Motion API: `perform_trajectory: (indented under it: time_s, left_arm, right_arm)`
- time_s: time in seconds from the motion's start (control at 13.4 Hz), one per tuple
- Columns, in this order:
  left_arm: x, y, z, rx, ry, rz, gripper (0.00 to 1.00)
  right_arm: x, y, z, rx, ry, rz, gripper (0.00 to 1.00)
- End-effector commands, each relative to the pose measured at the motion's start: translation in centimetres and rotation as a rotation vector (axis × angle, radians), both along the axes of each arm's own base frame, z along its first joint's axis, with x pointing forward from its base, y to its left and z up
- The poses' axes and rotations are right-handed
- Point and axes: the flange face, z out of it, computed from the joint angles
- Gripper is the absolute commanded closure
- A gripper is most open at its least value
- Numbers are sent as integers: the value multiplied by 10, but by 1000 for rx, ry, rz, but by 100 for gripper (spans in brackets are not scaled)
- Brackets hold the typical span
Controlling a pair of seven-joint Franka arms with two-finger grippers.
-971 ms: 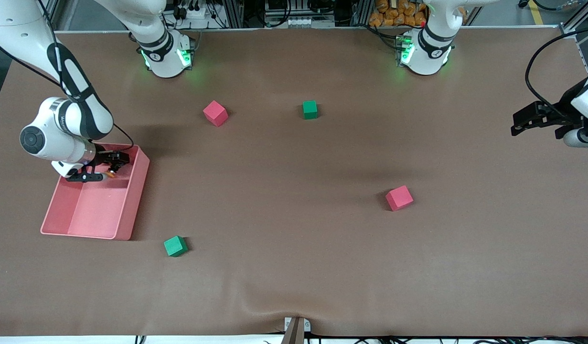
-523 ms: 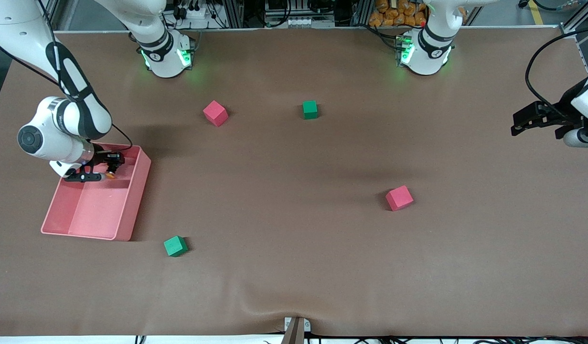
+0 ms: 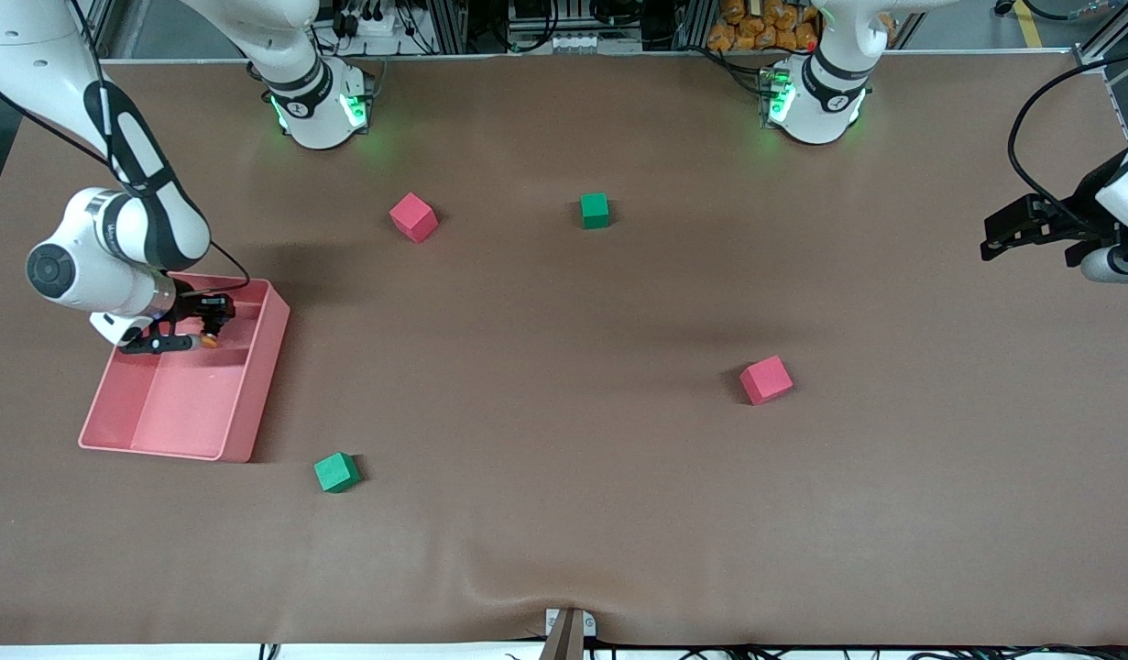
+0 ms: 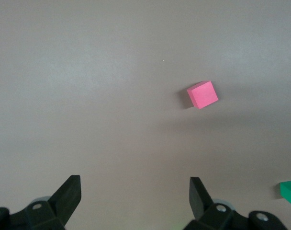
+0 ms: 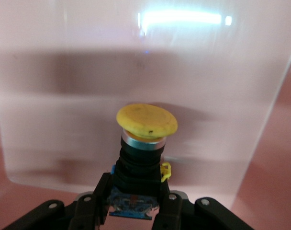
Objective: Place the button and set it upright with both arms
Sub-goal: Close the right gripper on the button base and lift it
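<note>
Button [image 5: 146, 143] clamped by its black body in right gripper [image 5: 134, 207], over the pink tray [image 3: 252, 394]. Left gripper [image 4: 135, 201] wide, empty, waiting.

Pink tray [image 3: 243, 431], red cubes [image 3: 412, 217], green cubes [image 3: 595, 210].

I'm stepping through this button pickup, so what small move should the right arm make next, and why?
Probably lift straight up. The right pincer is shut on the button, gripping its black body with the cap pointing away, low inside the pink tray. Rising first should clear the tray's walls before carrying it to open table. The left pincer waits open over the table at its own end.
</note>
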Motion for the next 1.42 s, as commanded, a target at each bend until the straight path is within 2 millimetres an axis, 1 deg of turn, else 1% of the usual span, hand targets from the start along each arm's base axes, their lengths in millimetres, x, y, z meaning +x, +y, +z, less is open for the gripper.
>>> perform_trajectory:
  time_s: [0.0,0.07,0.22,0.3,0.45,0.67,0.75,0.82,0.9,0.97,1.12,1.34]
  left_arm:
    - [1,4,3,-19,9,-23,0]
    - [1,3,3,-19,11,-40,0]
    - [1,3,3,-19,13,-42,0]
    - [1,3,3,-19,13,-42,0]
    - [1,3,3,-19,13,-42,0]
    - [1,4,3,-19,14,-42,0]
    - [1,4,3,-19,15,-42,0]
    - [1,4,3,-19,15,-40,0]
    - [1,4,3,-21,15,-40,0]
    - [1,5,1,-21,18,-38,0]
    - [1,3,1,-28,18,-32,0]
    - [2,3,-2,-30,22,-35,0]
  right_arm:
    - [33,-3,35,14,-6,52,88]
    - [41,-5,43,14,-18,74,88]
    - [54,0,59,11,-54,122,88]
    - [60,5,67,9,-72,145,88]
    - [77,22,87,7,-94,192,88]
    - [103,61,126,20,-61,247,87]
    - [110,76,136,20,-56,272,87]
    - [114,84,143,19,-60,283,87]
    - [117,90,148,20,-64,294,86]
    - [119,101,152,23,-72,312,86]
    - [122,128,158,68,-84,320,86]
    - [123,169,162,119,-85,344,86]
